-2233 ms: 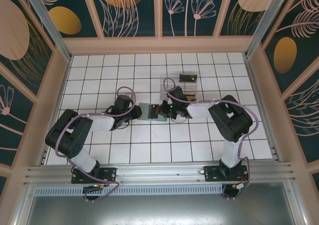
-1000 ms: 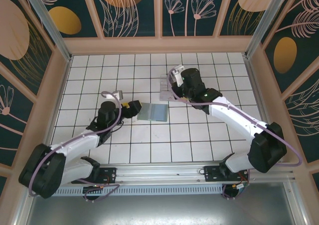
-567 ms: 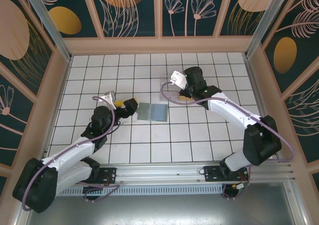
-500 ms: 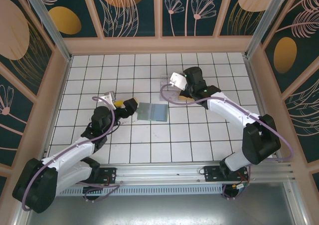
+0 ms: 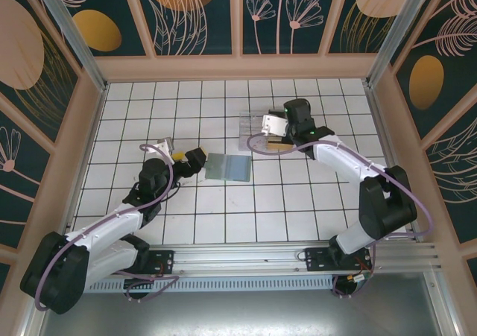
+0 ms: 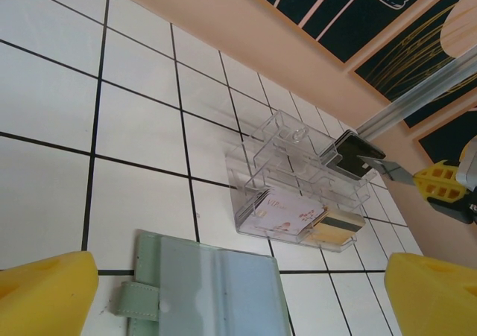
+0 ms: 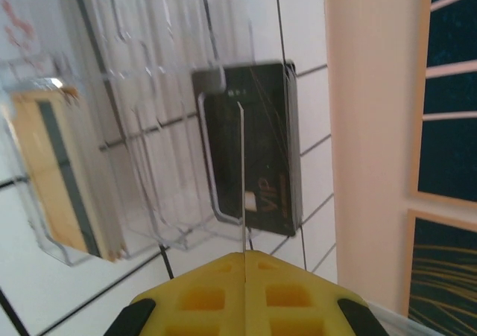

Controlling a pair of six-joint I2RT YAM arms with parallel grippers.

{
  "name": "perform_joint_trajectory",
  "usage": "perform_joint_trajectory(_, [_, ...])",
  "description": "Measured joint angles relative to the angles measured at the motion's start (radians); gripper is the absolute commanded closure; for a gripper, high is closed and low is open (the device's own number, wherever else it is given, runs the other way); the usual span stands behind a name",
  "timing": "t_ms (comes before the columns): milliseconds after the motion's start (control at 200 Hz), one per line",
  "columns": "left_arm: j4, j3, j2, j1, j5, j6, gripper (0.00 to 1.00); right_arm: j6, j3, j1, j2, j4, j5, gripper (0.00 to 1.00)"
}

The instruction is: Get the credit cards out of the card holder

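Dark teal wall panels [image 5: 190, 16] with pale flower drawings enclose a white tiled desk [image 5: 223, 217] ruled by black grout lines. Toward the far middle of the desk lies a clear plastic tray [image 6: 287, 136] split into several compartments. At its near end it holds a pale card [image 6: 287, 213] with small print and, just beside that, a tan card [image 6: 337, 229] with a dark stripe. A black card [image 7: 250, 172] marked VIP sits in a compartment at the far end.

The card holder [image 5: 227, 167], grey-green, lies opened flat on the desk just on the near side of the tray. A small strap tab [image 6: 138, 302] sticks out at its left edge. In the left wrist view its lower part is cut off, and I cannot tell whether any card sits in its pockets.

The left pincer [image 5: 191, 158] stands wide open, raised above the desk beside the holder's left edge, gripping nothing. The right pincer [image 7: 244, 260] is closed on a thin light card [image 5: 268, 122], held over the tray. The right wrist camera sees this card edge-on as a fine line, so its face is hard to make out there.
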Motion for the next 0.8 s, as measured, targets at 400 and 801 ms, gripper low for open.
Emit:
perform_joint_trajectory(400, [-0.002, 0.000, -0.003, 0.000, -0.025, 0.000, 0.01, -0.023, 0.000, -0.012, 0.044, 0.025, -0.019, 1.00])
perform_joint_trajectory(801, [-0.015, 0.000, -0.003, 0.000, -0.026, 0.000, 0.01, -0.023, 0.037, 0.007, 0.072, 0.025, -0.019, 1.00])
